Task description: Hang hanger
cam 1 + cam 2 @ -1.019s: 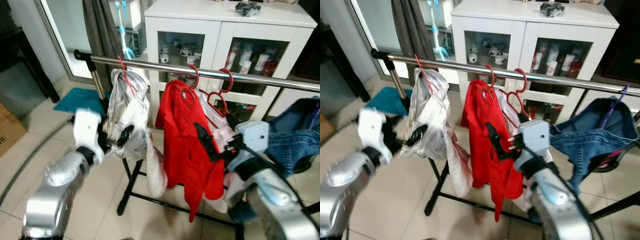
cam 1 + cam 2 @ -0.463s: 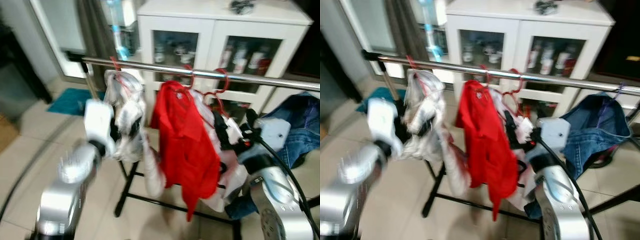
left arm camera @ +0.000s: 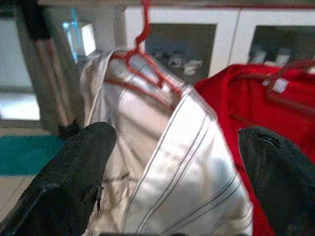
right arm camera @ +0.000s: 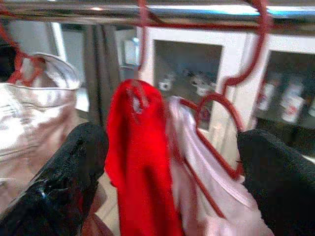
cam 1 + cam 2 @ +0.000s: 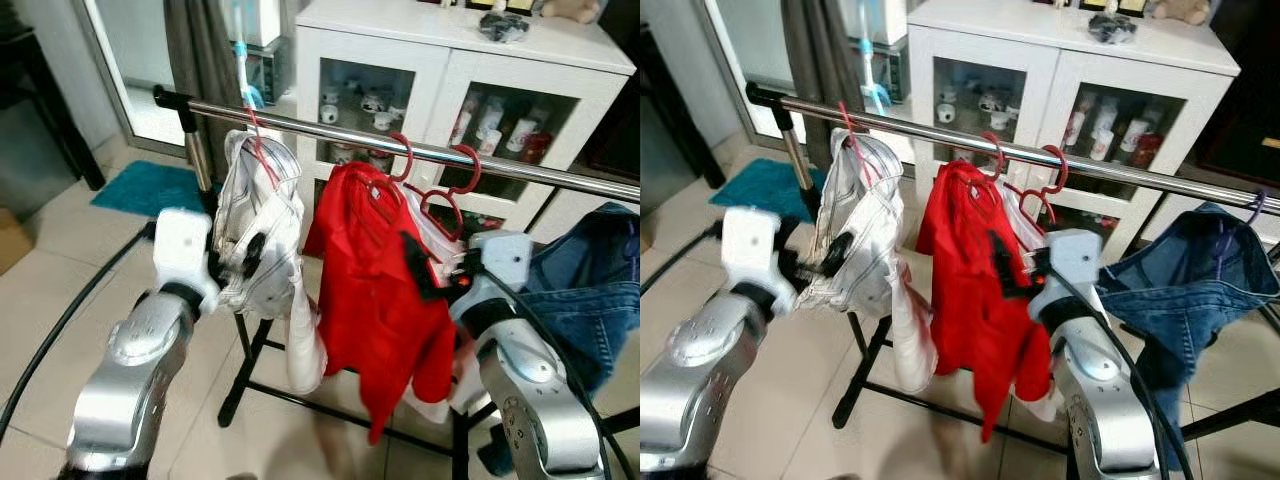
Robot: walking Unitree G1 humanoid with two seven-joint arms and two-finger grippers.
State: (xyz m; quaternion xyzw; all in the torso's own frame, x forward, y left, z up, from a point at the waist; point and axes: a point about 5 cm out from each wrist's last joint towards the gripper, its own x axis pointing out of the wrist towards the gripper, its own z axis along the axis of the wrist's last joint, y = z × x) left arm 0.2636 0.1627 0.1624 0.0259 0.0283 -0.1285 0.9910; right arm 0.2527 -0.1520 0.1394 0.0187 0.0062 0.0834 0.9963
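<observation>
Hangers (image 5: pixel 452 192) already hook over the rail (image 5: pixel 330 130), and both wide-open, empty claws, left claw (image 5: pixel 248 262) and right claw (image 5: pixel 432 268), sit so near the clothes that a bump could knock one off.

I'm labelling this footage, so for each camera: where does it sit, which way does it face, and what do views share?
Left eye view: on the head, looking forward and down at the rail; both arms, left claw, right claw.
Right eye view: the other stereo eye, same scene.
Left wrist view: along the left claw's open fingers at the white garment.
Right wrist view: along the right claw's open fingers at the red garment.
Shared: both wrist views show the red garment.
</observation>
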